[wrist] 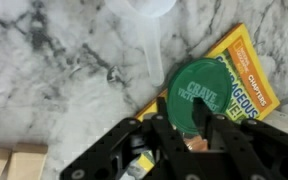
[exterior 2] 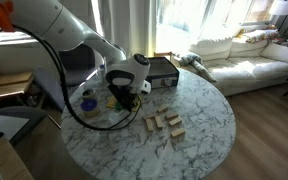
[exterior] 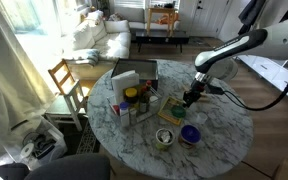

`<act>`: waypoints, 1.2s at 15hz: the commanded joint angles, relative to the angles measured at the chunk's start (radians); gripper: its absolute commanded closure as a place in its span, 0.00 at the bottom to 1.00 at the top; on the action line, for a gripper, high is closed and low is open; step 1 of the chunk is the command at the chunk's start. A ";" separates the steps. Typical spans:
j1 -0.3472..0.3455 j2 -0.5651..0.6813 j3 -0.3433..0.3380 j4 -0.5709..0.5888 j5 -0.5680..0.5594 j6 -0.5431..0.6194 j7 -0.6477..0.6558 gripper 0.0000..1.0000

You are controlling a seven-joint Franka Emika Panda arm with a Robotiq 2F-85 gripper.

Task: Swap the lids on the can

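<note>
The bright green lid (wrist: 199, 85) fills the middle of the wrist view, over a yellow book (wrist: 252, 72). My gripper (wrist: 189, 128) has its two black fingers part open and opening above the lid, which lies on the book. In an exterior view my gripper (exterior: 191, 97) hangs over the book (exterior: 174, 112). The blue-purple lid (exterior: 190, 133) lies near the front table edge, beside the open can (exterior: 164, 138). It also shows in an exterior view (exterior 2: 88, 102), left of my gripper (exterior 2: 124, 95).
The round marble table (exterior: 224, 125) holds a grey box (exterior: 134, 75), jars including a yellow-capped one (exterior: 131, 95), and several wooden blocks (exterior 2: 164, 125). A black box (exterior 2: 161, 70) stands at the far side. A wooden chair (exterior: 66, 80) stands by the table.
</note>
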 commanded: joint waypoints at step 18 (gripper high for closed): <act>-0.086 -0.040 0.024 -0.104 0.178 -0.639 -0.336 0.00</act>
